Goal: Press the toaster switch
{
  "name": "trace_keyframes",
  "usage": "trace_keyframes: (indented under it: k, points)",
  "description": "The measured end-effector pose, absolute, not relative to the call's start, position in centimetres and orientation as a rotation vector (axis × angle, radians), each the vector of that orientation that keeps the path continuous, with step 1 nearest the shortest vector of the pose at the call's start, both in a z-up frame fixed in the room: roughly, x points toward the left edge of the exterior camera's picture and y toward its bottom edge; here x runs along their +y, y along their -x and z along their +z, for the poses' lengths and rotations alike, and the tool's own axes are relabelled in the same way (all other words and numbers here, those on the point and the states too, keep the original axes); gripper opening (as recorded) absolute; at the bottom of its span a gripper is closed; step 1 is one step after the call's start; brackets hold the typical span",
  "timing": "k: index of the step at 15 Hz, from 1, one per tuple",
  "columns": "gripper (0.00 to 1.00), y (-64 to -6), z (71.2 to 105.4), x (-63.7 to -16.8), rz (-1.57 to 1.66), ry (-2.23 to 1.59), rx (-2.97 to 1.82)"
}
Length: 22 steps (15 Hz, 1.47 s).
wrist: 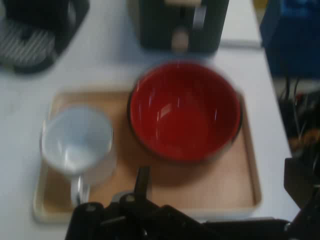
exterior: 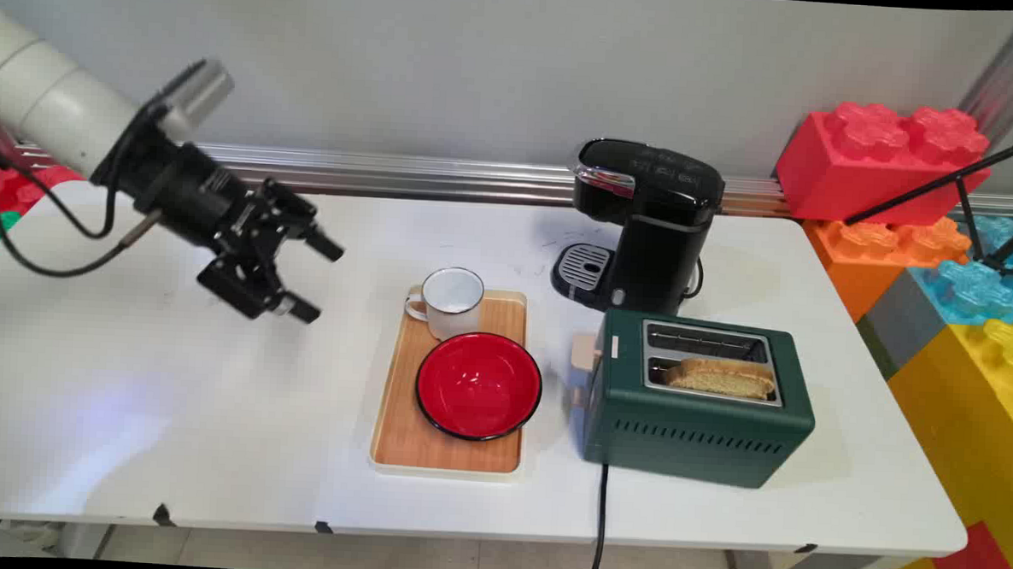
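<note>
Gripper (exterior: pixel 310 278) hangs empty above the table (exterior: pixel 210 408), fingers spread wide, tilted down toward 3 o'clock. Nearest, at 3 o'clock, is the wooden tray (exterior: pixel 406 434) holding a white mug (exterior: pixel 450 301) and a red bowl (exterior: pixel 478 386); both lie apart from the fingers.

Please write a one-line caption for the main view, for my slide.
Open gripper above the table, left of a tray with mug and red bowl.

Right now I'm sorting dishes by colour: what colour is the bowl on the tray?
Red inside with a dark rim; the bowl shows best in the main view.
</note>
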State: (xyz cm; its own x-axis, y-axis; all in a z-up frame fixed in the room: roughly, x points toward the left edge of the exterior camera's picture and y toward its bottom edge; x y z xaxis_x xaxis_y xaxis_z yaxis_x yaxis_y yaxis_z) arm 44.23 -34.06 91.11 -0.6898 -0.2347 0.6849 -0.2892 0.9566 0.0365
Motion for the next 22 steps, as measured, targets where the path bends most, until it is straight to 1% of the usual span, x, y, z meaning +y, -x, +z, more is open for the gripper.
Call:
trace_keyframes:
  k: [5,11,12,22]
  points:
    - [1.00,-43.1,92.3,-35.2,0.114,-0.286,-2.243]
    - [1.00,-42.4,91.9,-36.2,0.115,-0.241,-2.206]
    - [0.00,-42.3,91.8,-36.4,0.108,-0.237,-2.203]
    - [0.00,-40.8,90.3,-38.2,0.070,-0.234,-2.178]
